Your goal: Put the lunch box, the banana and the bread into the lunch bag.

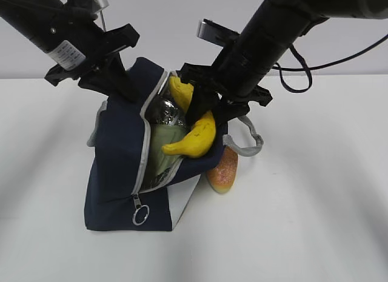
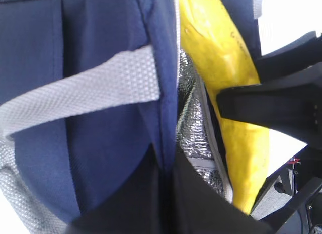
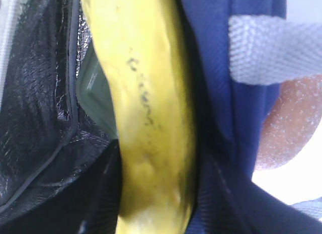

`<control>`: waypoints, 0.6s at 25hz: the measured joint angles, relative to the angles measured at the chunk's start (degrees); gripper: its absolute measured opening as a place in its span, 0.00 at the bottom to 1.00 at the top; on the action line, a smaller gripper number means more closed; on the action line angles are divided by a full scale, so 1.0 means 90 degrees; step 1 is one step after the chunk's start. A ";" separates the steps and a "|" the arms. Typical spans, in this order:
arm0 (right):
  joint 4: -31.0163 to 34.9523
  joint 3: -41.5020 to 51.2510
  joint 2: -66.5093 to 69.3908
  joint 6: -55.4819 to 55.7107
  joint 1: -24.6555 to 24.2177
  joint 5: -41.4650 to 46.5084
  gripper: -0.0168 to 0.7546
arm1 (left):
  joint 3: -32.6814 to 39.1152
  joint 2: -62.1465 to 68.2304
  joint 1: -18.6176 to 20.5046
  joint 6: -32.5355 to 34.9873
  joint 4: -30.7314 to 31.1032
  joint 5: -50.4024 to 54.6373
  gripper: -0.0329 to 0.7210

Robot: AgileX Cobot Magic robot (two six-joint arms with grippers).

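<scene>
The navy lunch bag (image 1: 115,161) stands open at the table's middle. The lunch box's sage-green lid (image 1: 160,147) shows inside it against the silver lining. My left gripper (image 1: 123,87) is shut on the bag's left opening edge (image 2: 166,143) and holds it up. My right gripper (image 1: 209,107) is shut on the yellow banana (image 1: 197,136), which lies across the bag's opening, partly inside. The banana also shows in the left wrist view (image 2: 221,58) and the right wrist view (image 3: 146,93). The golden-brown bread (image 1: 223,170) lies on the table against the bag's right side.
The bag's grey handle (image 1: 248,142) loops out to the right, over the bread. The zipper's metal ring pull (image 1: 140,216) hangs at the bag's front. The white table (image 1: 315,221) surrounds the bag.
</scene>
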 joint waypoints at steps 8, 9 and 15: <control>0.0179 0.0000 0.0025 -0.0035 0.0000 -0.0160 0.42 | 0.0000 0.0000 0.0000 0.0000 0.0000 0.0000 0.04; 0.0282 0.0000 0.0054 -0.0069 0.0000 -0.0169 0.42 | 0.0000 0.0000 0.0000 0.0000 0.0000 0.0000 0.04; 0.0867 0.0000 0.0286 -0.0244 0.0023 -0.0273 0.42 | 0.0000 0.0000 0.0000 0.0000 -0.0006 0.0000 0.04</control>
